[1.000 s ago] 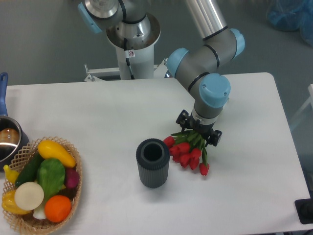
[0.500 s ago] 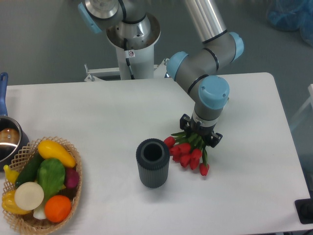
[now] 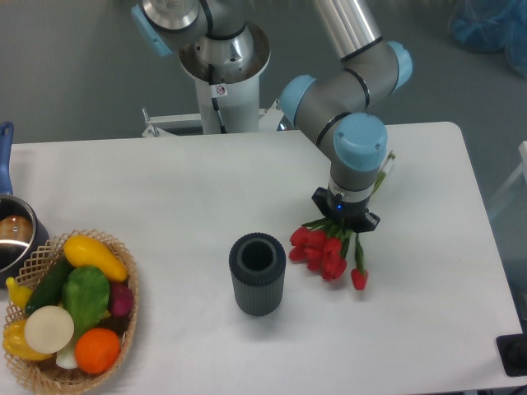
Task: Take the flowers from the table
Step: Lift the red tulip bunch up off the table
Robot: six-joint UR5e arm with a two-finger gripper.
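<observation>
Wicker basket (image 3: 123, 346) of vegetables sits nearest, then a grey ribbed vase (image 3: 257, 273) on the white desk (image 3: 428, 329). Just right of the vase droop the flowers (image 3: 329, 253), red heads hanging under the pincer (image 3: 345, 220), which pinches their stems. Light, limp and easily crushed, I judge; the tied stems are the best hold.

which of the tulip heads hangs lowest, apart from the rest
The single red tulip head at the bunch's lower right, below the gripper; the other heads cluster together nearer the grey vase.
</observation>
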